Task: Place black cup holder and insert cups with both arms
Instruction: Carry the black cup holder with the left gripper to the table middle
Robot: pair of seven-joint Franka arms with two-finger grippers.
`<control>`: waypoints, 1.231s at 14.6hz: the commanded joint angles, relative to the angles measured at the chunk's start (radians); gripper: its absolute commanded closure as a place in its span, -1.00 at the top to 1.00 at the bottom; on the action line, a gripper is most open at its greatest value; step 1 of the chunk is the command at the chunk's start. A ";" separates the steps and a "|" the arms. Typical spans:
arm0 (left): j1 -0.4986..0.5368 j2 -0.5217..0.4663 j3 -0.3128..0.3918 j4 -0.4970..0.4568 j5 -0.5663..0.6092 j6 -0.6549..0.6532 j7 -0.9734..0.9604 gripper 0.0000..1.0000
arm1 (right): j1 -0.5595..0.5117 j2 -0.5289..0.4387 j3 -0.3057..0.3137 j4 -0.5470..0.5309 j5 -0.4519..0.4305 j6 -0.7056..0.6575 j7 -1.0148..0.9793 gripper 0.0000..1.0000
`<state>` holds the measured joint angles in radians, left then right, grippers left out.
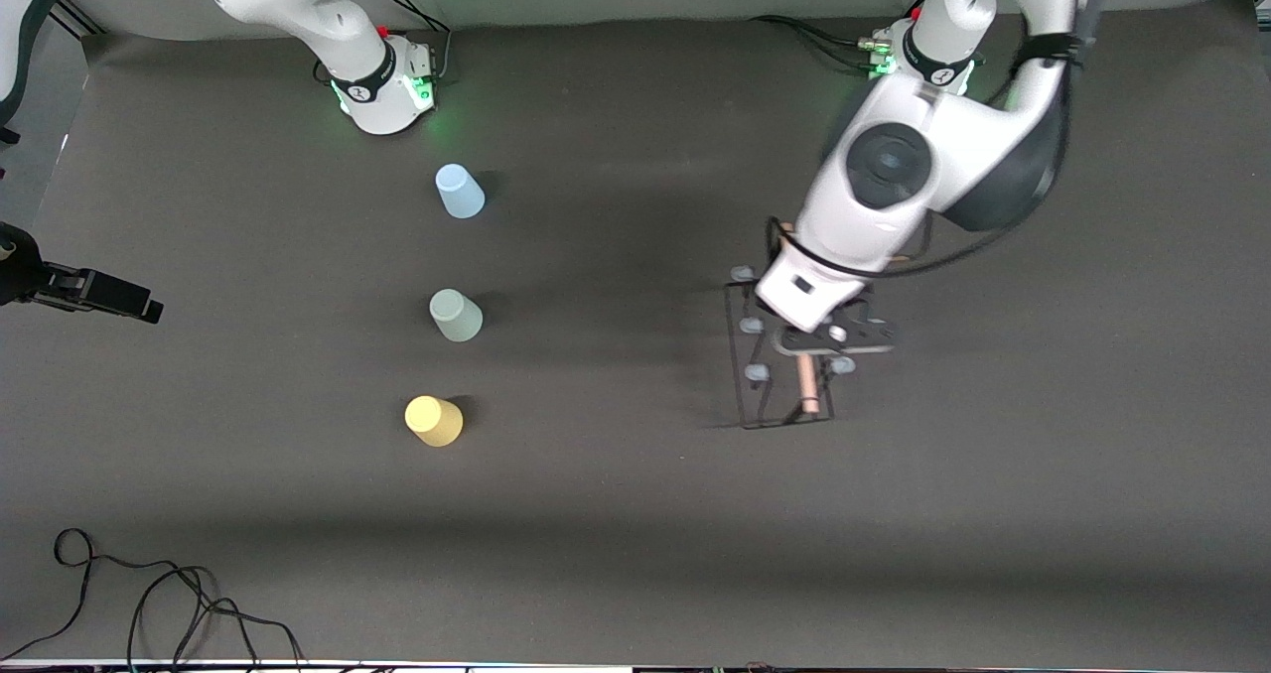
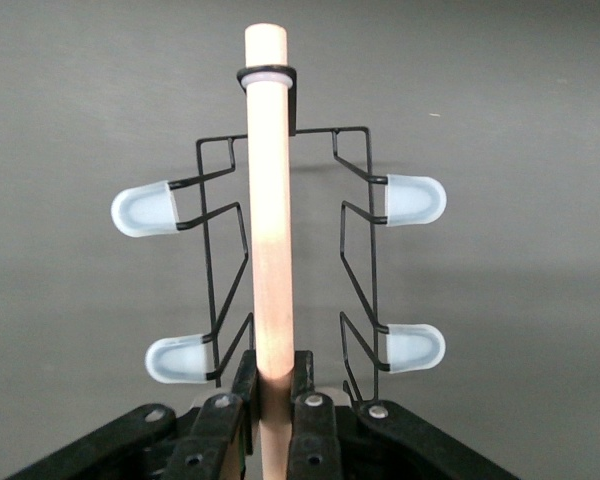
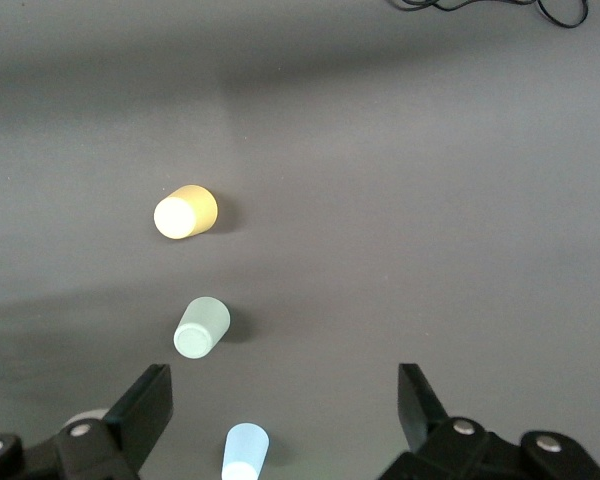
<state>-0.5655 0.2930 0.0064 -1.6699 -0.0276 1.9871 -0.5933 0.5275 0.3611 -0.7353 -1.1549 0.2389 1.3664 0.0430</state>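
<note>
The black cup holder (image 1: 784, 375) hangs in the left gripper; blue cup (image 1: 460, 192), grey-green cup (image 1: 456, 316) and yellow cup (image 1: 434, 421) sit upside down in a row.

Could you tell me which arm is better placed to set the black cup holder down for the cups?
Left. The left gripper is shut on the black cup holder by its wooden handle, while the right gripper hangs open to the side of the three cups, holding nothing.

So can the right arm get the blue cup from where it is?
Probably yes: the right gripper hangs open to the side of the blue cup, and nothing stands in its way.
</note>
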 commanded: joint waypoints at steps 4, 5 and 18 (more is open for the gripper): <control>-0.151 0.058 0.018 -0.002 -0.006 0.117 -0.129 -1.00 | 0.000 -0.007 -0.001 -0.002 -0.007 -0.010 -0.017 1.00; -0.171 0.070 0.018 -0.002 -0.006 0.131 -0.155 -1.00 | 0.000 -0.007 -0.001 -0.002 -0.007 -0.010 -0.017 1.00; -0.283 0.135 0.018 -0.008 -0.003 0.196 -0.293 -1.00 | 0.005 -0.007 -0.001 -0.014 -0.007 -0.018 -0.017 0.99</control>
<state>-0.8280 0.4267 0.0066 -1.6802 -0.0276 2.1757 -0.8563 0.5277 0.3612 -0.7353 -1.1634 0.2389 1.3617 0.0430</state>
